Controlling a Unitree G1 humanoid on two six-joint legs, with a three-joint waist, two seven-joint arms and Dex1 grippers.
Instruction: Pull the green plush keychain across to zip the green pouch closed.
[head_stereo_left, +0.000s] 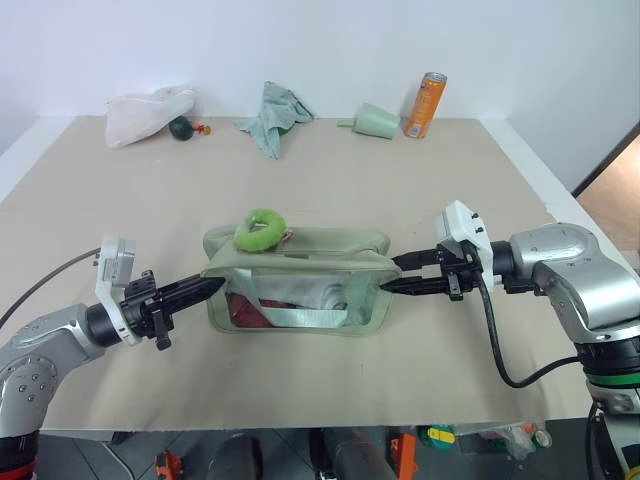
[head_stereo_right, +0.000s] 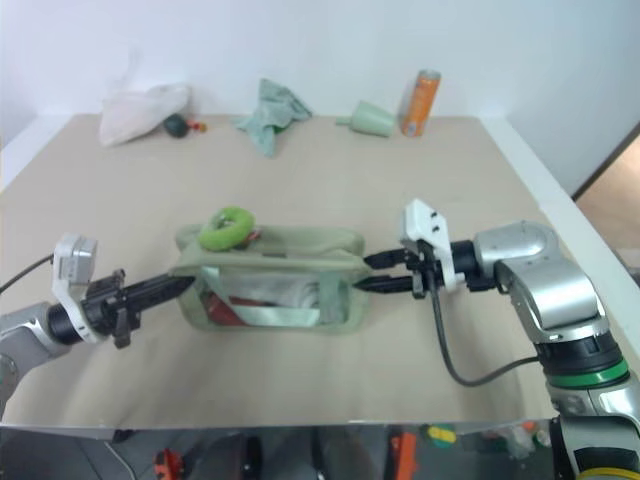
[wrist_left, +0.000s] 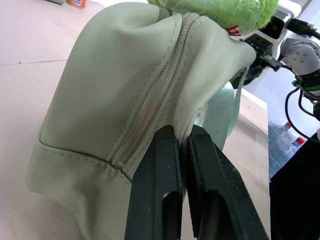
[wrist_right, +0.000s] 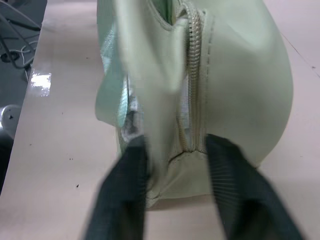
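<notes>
The fuzzy lime-green keychain (head_stereo_left: 261, 229) lies curled on the zipper at the left end of the soft sage pouch (head_stereo_left: 296, 282), mid-table near the front edge. The left gripper (head_stereo_left: 214, 287) pinches the pouch's left end; the right gripper (head_stereo_left: 392, 275) straddles its right end, fingers apart.

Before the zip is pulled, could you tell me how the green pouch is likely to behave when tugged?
The green pouch looks soft: its top sags and its end folds, so it would probably buckle rather than stay stiff. It seems light, so it may slide on the table unless an end is held.
</notes>
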